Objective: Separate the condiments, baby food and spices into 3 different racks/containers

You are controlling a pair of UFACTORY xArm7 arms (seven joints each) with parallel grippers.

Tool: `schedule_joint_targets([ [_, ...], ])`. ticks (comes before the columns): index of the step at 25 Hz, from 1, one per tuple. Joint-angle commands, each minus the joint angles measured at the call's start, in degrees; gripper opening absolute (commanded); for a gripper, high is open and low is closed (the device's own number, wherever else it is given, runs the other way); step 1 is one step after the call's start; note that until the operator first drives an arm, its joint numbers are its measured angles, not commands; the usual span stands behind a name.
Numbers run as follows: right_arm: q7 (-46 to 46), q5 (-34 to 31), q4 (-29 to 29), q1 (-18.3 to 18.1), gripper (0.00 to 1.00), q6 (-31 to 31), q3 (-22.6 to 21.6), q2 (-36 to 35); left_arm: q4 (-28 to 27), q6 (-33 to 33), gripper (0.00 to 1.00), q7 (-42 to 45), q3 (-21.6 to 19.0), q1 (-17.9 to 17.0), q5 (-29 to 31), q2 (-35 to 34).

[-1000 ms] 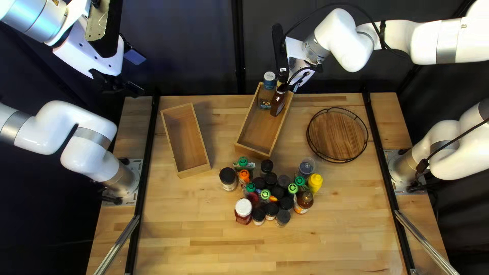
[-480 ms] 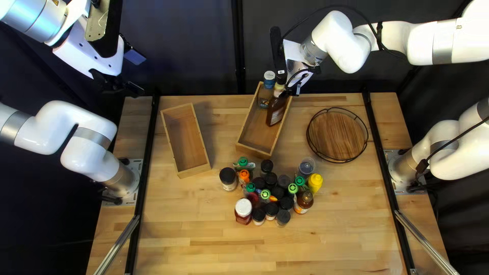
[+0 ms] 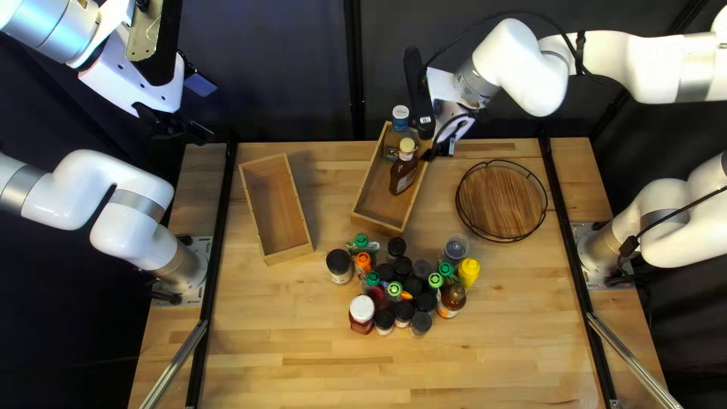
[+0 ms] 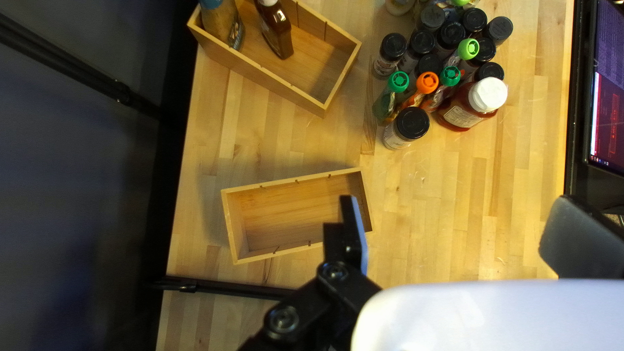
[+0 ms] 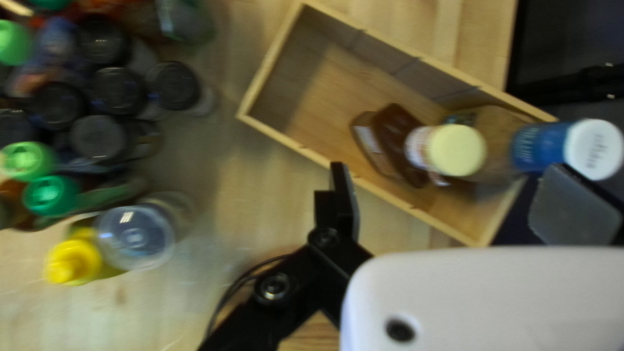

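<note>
Two wooden boxes and a round wire-rimmed tray share the table. The left box, at the centre-left of the top left view, shows its plain wooden floor. The middle box, at the upper centre, holds two upright bottles toward its far end: a brown bottle with a cream cap and, just beside it, a blue-necked bottle with a white cap. The round tray sits farther right, its wood disc showing. Below the middle box, at the lower centre, the other condiments and spices stand crowded together: black-lidded jars, green-capped bottles, an orange-capped bottle, a red bottle with a white lid, an amber bottle, a yellow bottle and a clear-lidded container. The right gripper is beside the middle box's far right side, its jaws spread, with the brown bottle standing ahead of it. The left gripper, at the upper left, has its jaws spread too.
</note>
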State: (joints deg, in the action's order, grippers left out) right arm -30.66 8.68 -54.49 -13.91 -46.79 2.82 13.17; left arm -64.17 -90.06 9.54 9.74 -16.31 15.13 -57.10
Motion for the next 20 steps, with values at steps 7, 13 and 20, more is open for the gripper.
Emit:
schedule_joint_targets([
  [7,13.13,-4.13,-2.57,6.33,1.0,-15.84,-11.21,0.12,0.0,0.0,1.0,0.0,0.0,0.0,0.0,0.0],
  [13,19.08,-7.58,1.07,9.15,1.0,-16.83,-17.08,3.11,0.0,0.0,1.0,0.0,0.0,0.0,0.0,0.0],
  [20,30.96,-13.62,4.57,10.83,1.0,-13.84,-24.22,1.94,0.0,0.0,1.0,0.0,0.0,0.0,0.0,0.0],
])
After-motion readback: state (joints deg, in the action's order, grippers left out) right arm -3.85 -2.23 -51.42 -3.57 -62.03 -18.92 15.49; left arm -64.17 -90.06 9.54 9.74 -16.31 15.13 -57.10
